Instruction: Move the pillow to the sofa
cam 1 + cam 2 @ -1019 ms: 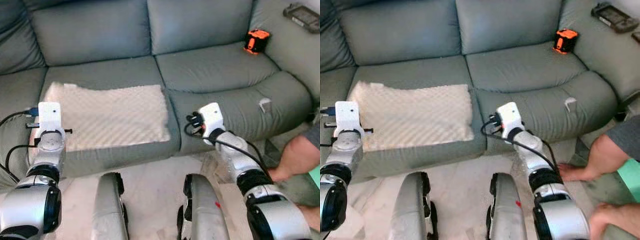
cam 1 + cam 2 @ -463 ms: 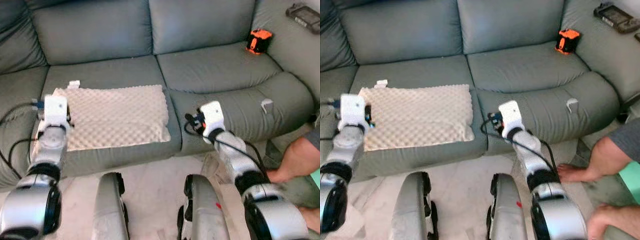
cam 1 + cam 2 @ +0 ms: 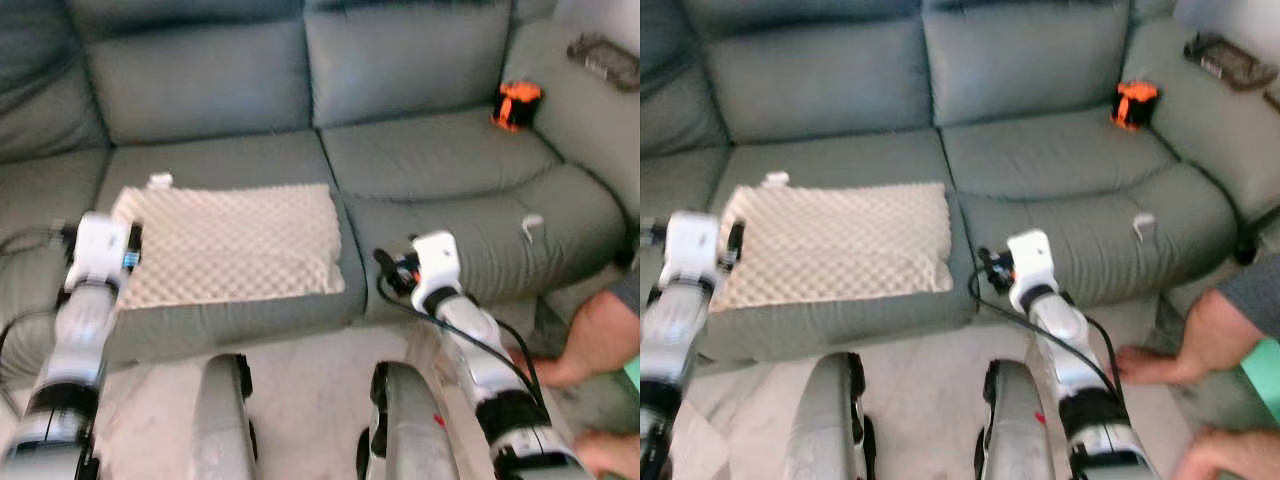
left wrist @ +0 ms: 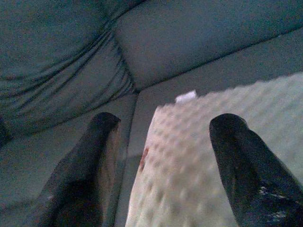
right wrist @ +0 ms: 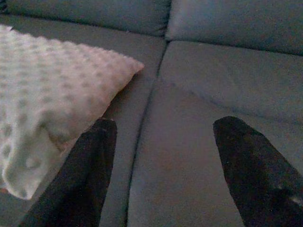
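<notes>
- The sofa [image 3: 420, 150], grey-green, is spanning the scene and bearing the pillow and a box on its seats.
- The pillow [image 3: 235, 240], cream and bumpy, is lying flat on the sofa's middle seat cushion, its right edge reaching the seam between two cushions and a small white tag sticking out at its far left corner.
- A person's leg [image 3: 595, 330] is showing on the floor by the sofa's right end.
- The left gripper [image 4: 163, 165] is hovering at the pillow's left edge, fingers spread wide with nothing between them.
- The right gripper [image 5: 161, 170] is hanging before the seat to the pillow's right, fingers wide apart and empty.
- An orange and black box [image 3: 515, 105] is sitting on the right seat near the backrest.
- A dark device [image 3: 605, 55] is lying on the right armrest.
</notes>
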You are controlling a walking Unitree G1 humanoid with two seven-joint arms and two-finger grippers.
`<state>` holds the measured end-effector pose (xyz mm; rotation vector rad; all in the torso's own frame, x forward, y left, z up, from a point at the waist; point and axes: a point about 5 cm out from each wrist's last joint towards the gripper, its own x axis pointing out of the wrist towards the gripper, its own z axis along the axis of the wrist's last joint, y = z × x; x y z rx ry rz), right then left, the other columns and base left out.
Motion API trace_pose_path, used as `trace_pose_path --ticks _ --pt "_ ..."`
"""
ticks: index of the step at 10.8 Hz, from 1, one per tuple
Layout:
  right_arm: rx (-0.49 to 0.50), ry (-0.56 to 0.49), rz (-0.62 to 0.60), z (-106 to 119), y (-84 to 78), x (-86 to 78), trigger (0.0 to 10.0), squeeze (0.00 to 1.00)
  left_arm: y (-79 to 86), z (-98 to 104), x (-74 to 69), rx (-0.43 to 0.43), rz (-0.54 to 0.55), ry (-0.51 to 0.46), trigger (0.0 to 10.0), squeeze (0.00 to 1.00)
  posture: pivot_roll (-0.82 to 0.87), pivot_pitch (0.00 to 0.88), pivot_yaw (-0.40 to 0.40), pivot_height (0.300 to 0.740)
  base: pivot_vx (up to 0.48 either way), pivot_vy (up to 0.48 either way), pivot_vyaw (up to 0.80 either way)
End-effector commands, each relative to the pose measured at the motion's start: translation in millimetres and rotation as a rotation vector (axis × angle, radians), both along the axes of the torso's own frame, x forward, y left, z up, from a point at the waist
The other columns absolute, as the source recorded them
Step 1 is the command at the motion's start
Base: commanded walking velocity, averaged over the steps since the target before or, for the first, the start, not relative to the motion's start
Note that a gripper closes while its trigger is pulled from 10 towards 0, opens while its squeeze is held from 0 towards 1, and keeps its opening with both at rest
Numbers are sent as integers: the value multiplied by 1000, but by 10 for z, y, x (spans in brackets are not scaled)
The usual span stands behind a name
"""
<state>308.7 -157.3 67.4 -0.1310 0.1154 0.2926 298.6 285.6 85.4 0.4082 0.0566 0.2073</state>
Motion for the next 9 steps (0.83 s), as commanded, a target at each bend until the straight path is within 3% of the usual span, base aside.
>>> trace_pose_path --ticks 1,3,4,5,6,7,9 --pt "16 -13 -42 48 -59 3 10000 1000 36 -7 -41 8 20 5 10000 1000 -19 0 5 590 0 0 0" --pt "40 -11 -86 70 -98 -63 10000 1000 -29 -104 -114 -48 27 36 10000 1000 -24 0 1 590 0 0 0" --pt "37 -4 -79 52 -78 -88 10000 1000 -101 -117 -87 -61 6 37 10000 263 -28 0 -2 590 0 0 0" --pt "35 -3 -76 59 -73 -79 10000 1000 -141 -110 -45 -85 11 32 10000 0 -33 0 -2 590 0 0 0" --pt "36 -1 -76 77 -80 -63 10000 255 -164 -94 -3 -98 19 31 10000 0 -38 0 2 590 0 0 0" --pt "39 -1 -77 103 -92 -49 10000 0 -172 -79 24 -97 19 36 10000 0 -38 0 4 590 0 480 0" --pt "45 -1 -70 105 -68 -50 10000 0 -161 -81 28 -83 23 40 10000 0 -38 0 6 590 0 480 0"
